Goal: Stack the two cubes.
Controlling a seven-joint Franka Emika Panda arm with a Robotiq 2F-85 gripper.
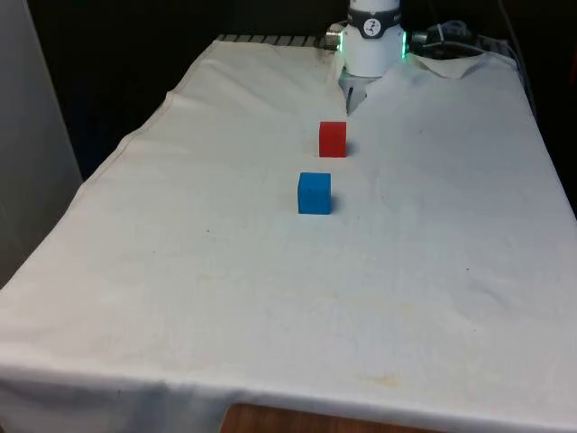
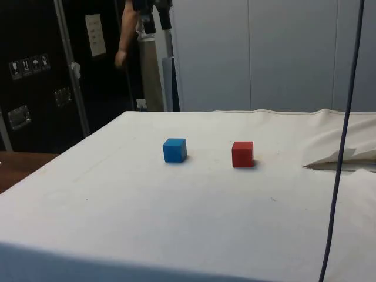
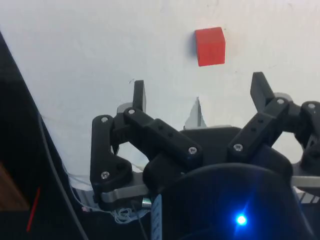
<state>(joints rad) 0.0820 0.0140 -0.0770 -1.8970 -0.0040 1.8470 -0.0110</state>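
Red is what I see first past my fingertips: the red cube [image 3: 210, 46] sits on the white cloth [image 3: 100, 50] ahead of the gripper [image 3: 200, 92], well apart from it and untouched. My fingers [image 3: 139, 95] are spread wide with nothing between them, which suits an approach from above rather than a grasp in progress. From the side, the gripper [image 2: 154, 16] hangs high over the table, and a person's hand [image 2: 120, 57] shows behind it, I think clear of the work area, though that corner is dim. The blue cube [image 1: 315, 193] lies near the red cube [image 1: 333, 139] but on its nearer side to my hand, the two apart with a gap of bare cloth between them. Both rest flat and square, so either can serve as the base. I judge stacking has not begun; descending onto the farther red one looks the natural first move.
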